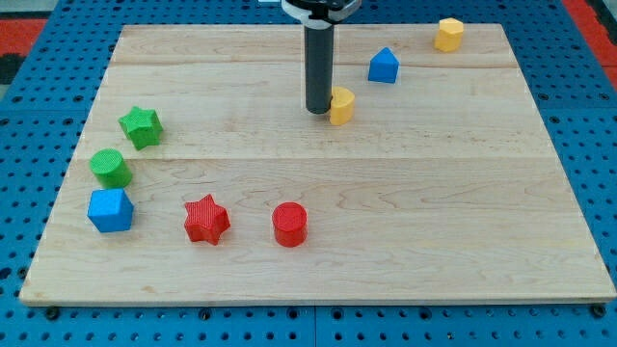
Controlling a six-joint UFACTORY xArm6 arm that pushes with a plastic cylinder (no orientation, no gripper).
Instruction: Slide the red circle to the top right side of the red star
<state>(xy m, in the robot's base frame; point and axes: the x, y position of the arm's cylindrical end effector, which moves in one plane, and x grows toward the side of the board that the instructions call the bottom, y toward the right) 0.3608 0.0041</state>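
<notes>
The red circle [289, 224] is a short red cylinder low on the wooden board, left of centre. The red star [206, 219] lies just to its left, with a small gap between them. My rod comes down from the view's top, and my tip [318, 110] rests on the board in the upper middle. The tip is far above the red circle and touches or nearly touches the left side of a yellow block [341, 105].
A blue block [384, 66] and a yellow hexagon block [448, 34] lie at the upper right. A green star [141, 126], a green cylinder [111, 167] and a blue cube [110, 209] stand along the left side. The board [434, 212] sits on a blue pegboard.
</notes>
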